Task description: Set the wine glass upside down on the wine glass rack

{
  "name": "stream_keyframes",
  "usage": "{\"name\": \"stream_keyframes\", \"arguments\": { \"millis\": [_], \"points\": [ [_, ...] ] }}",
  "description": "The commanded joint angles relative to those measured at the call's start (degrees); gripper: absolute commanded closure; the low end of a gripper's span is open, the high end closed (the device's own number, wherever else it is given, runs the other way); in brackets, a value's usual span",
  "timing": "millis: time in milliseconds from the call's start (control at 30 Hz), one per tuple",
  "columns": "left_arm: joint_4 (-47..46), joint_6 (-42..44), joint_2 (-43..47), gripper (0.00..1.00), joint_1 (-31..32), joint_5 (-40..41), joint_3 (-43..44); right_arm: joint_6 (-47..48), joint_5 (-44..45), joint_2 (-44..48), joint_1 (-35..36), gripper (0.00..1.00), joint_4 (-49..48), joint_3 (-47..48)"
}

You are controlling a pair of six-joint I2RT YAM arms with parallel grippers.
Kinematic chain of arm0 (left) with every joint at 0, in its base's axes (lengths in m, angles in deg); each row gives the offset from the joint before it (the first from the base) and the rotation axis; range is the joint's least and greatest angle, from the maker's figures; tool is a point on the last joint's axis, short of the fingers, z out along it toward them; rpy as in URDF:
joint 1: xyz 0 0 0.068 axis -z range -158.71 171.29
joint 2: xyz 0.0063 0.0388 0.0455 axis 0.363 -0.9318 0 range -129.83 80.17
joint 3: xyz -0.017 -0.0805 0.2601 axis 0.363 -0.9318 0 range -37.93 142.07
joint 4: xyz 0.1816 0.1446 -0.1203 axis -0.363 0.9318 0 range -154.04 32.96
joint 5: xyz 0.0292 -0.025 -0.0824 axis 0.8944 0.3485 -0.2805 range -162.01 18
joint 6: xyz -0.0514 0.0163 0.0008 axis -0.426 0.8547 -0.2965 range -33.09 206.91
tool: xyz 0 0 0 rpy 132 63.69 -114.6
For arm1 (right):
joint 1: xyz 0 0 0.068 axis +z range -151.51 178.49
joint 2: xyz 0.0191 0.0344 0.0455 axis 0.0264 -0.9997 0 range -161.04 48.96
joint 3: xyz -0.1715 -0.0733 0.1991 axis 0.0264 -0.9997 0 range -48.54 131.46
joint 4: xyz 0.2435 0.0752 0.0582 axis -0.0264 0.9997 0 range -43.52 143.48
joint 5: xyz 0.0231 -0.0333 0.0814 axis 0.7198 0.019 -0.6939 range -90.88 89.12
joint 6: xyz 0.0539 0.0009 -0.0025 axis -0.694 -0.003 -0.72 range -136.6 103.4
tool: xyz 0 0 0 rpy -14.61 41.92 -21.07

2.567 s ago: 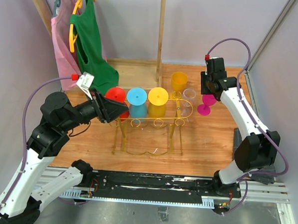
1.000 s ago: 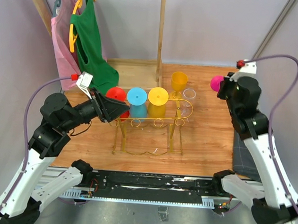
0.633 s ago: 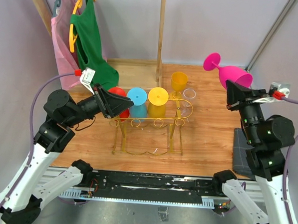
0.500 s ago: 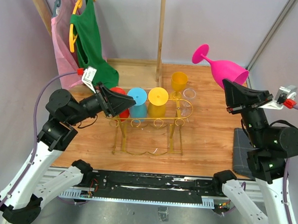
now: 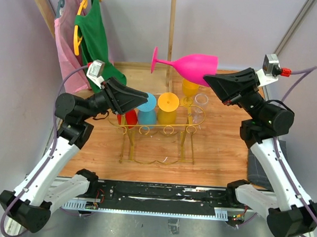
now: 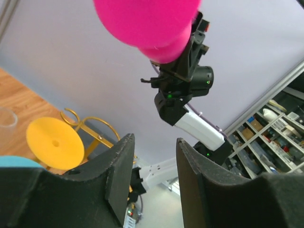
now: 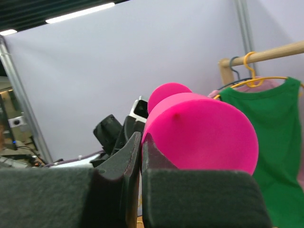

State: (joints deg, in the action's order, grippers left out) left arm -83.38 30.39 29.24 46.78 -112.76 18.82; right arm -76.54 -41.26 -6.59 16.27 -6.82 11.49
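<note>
Setting: wooden counter [image 5: 220,148] boxed in by lilac walls [image 5: 216,26], clothes [image 5: 96,41] hung at the back left.
Wine glass [image 5: 190,66]: pink, held aloft, well apart from the counter; long axis about level, foot to the left, bowl to the right.
Right end effector [image 5: 211,81]: clamped tight on the bowl's rim.
Left end effector [image 5: 143,98]: fingers parted, empty, hovering over the rack's left end.
Rack [image 5: 168,130]: gold wire, below and nearer than the glass.
Rack contents: 3 upended, red glass [image 5: 130,117], blue glass [image 5: 147,103], yellow glass [image 5: 168,101]; right end looks free.
Next move, judged: tip foot-up, lower toward that right end.
</note>
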Motion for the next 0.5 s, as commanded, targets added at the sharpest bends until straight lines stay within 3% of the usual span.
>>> {"name": "stream_keyframes", "arguments": {
  "millis": [0,133,300,467],
  "points": [
    [-30.1,-20.0,-1.5,0.56,-6.5,-6.8,-6.0,-17.2,-4.8,-2.8,1.6,0.99,-24.1,0.1],
    [-53.5,-36.8,-6.4,0.57,-10.6,-7.4,-10.5,-23.3,-4.8,-6.0,1.6,0.98,-33.0,0.0],
    [-78.2,-53.5,-15.2,0.54,-11.6,-3.3,-11.3,-25.3,-3.9,-7.4,1.7,0.99,-35.2,-1.3],
    [-82.9,-57.0,-17.8,0.52,-11.6,-1.7,-10.4,-24.4,-4.3,-8.0,3.4,0.99,-35.3,-2.5]
  ]
}}
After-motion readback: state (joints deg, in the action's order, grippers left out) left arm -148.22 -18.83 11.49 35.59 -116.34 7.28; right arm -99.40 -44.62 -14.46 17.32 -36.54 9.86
